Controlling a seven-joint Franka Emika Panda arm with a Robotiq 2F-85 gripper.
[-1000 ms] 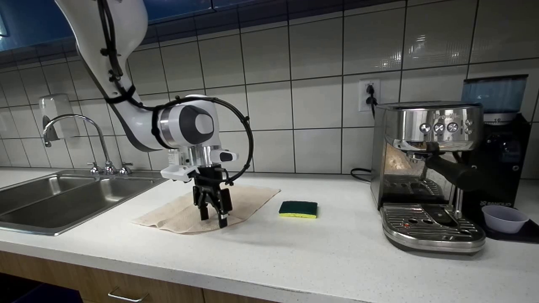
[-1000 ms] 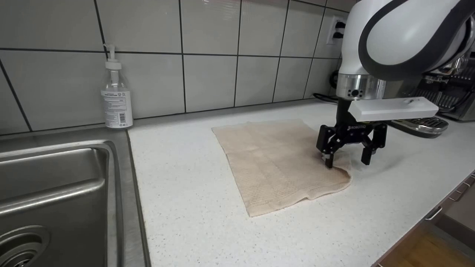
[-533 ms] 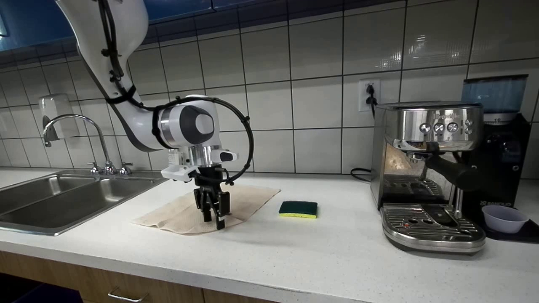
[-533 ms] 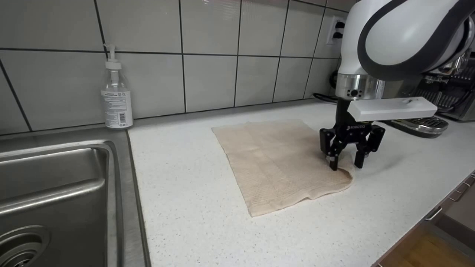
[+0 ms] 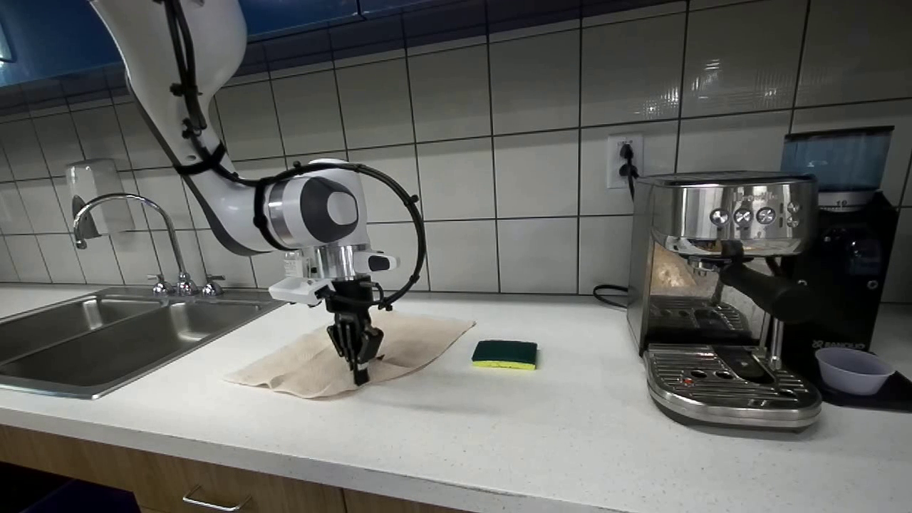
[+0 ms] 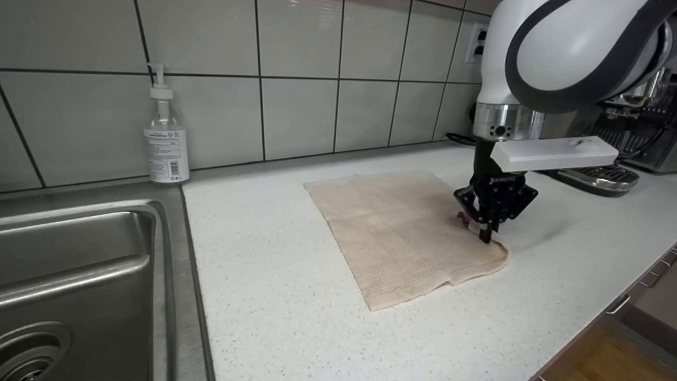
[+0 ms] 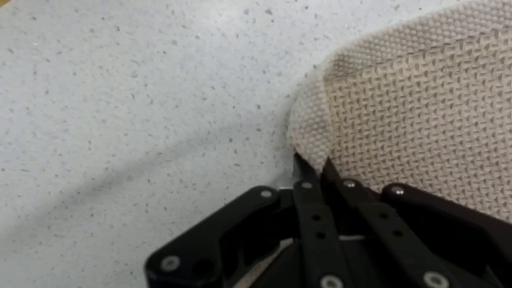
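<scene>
beige cloth (image 7: 420,120): wrist view shows hem (image 7: 311,120) clamped in gripper (image 7: 314,162); exterior view alone shows sponge (image 5: 504,353) at right; pinched part hidden.

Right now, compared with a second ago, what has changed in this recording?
The tool shifted slightly toward the sink, and its spread jaws closed, taking hold of the edge of the cloth. In an exterior view, the cloth's near corner slid a little away from the sink. The sponge, coffee machine and pump bottle stayed as they were.
</scene>
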